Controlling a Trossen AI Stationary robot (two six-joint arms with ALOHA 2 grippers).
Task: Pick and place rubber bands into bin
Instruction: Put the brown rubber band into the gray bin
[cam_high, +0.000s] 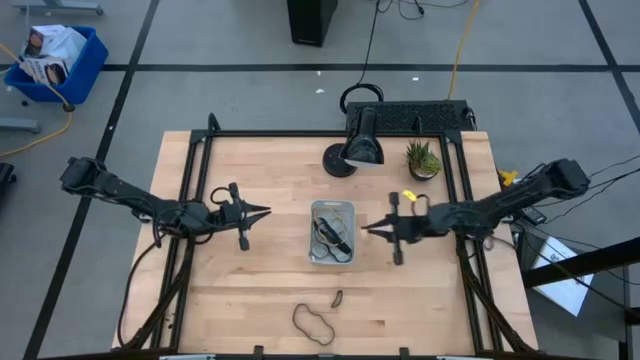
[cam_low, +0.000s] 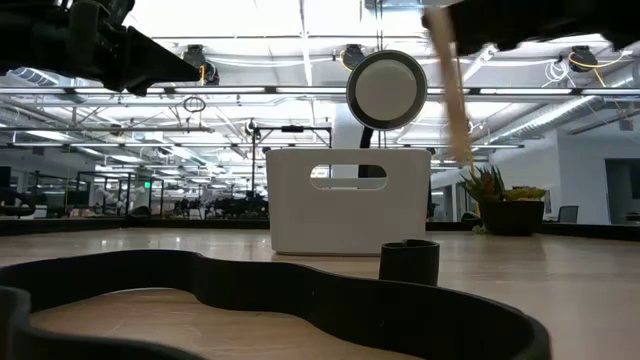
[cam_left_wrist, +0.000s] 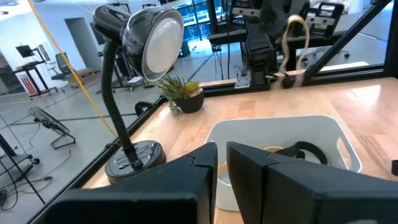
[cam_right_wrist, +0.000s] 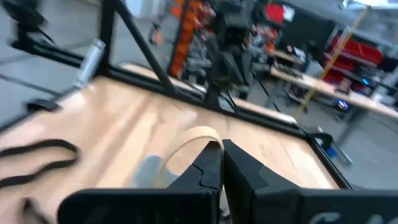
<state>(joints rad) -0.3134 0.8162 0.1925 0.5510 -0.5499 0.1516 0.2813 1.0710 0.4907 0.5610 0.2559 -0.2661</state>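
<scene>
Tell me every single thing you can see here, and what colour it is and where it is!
bin: one, white, middle of the table, dark and pale bands inside.
dark rubber band: one, black loop, on the table near its front edge.
tiny dark piece: one, beside that loop.
tan rubber band: one, pale, pinched in the right claw.
lamp: one, black, back of the table.
plant: one, green, in a dark pot beside the lamp.
blue crate: one, on the floor, far left.
table: one, pale wood.
left claw: dark, slightly open, left of the bin.
right claw: dark, just right of the bin.
</scene>
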